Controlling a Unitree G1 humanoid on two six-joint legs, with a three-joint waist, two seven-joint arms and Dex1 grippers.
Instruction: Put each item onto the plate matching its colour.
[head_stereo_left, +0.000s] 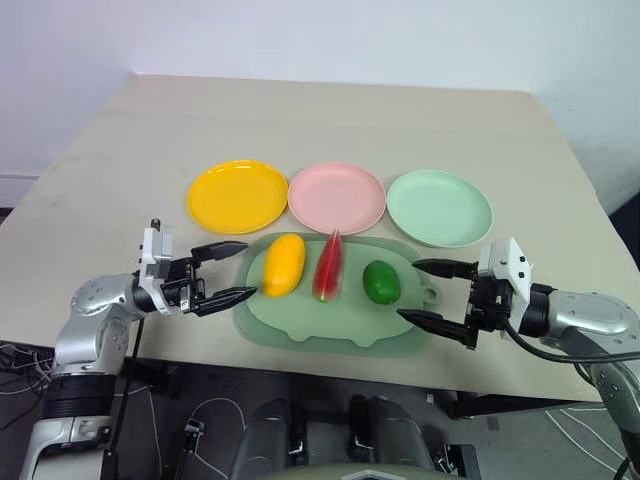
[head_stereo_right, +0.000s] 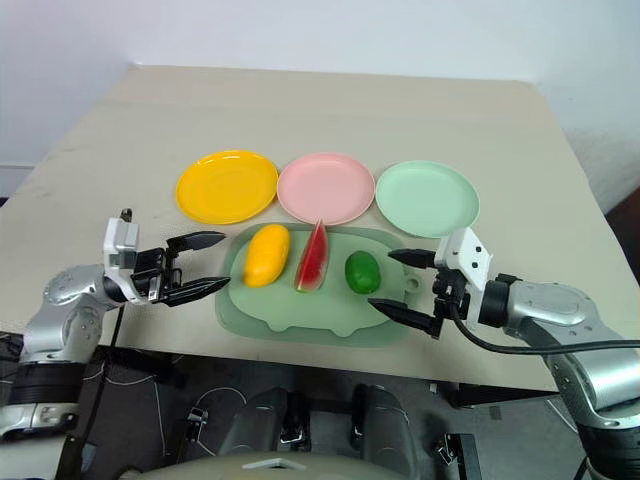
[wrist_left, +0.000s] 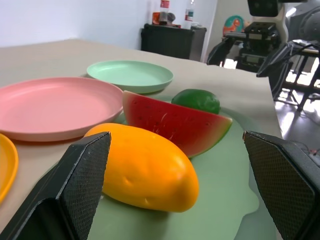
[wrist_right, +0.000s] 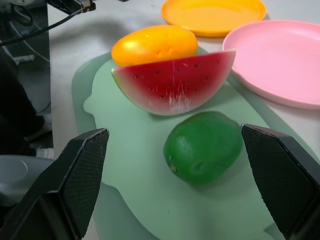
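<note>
Beige table (head_stereo_left: 300, 120) carries everything. Three plates sit in a row across its middle: yellow plate (head_stereo_left: 238, 195) toward the left edge, pink plate (head_stereo_left: 337, 197) in the centre, green plate (head_stereo_left: 439, 207) toward the right edge. Plates near each other, all bare.

Pale green mat (head_stereo_left: 330, 330) lies just nearside of the plates, reaching close to the table's near edge. All three toys are on the mat, none on a plate yet. Mango (head_stereo_left: 284, 264) on the mat's left part, long axis pointing toward the plates. Watermelon (head_stereo_left: 329, 266) in the mat's middle, standing on its rind edge, tip near the pink plate. Lime (head_stereo_left: 381, 282) on the mat's right part. Mango and watermelon just beside each other; can't tell if they touch. Lime stands apart from the watermelon.

Left gripper (head_stereo_left: 232, 271) is at the mat's left edge, pointing in at the mango, fingers spread, nothing between them, tips just short of the mango. Right gripper (head_stereo_left: 428, 292) is at the mat's right edge, pointing in at the lime, fingers spread wide, grasping nothing, lime just ahead of the gap.
</note>
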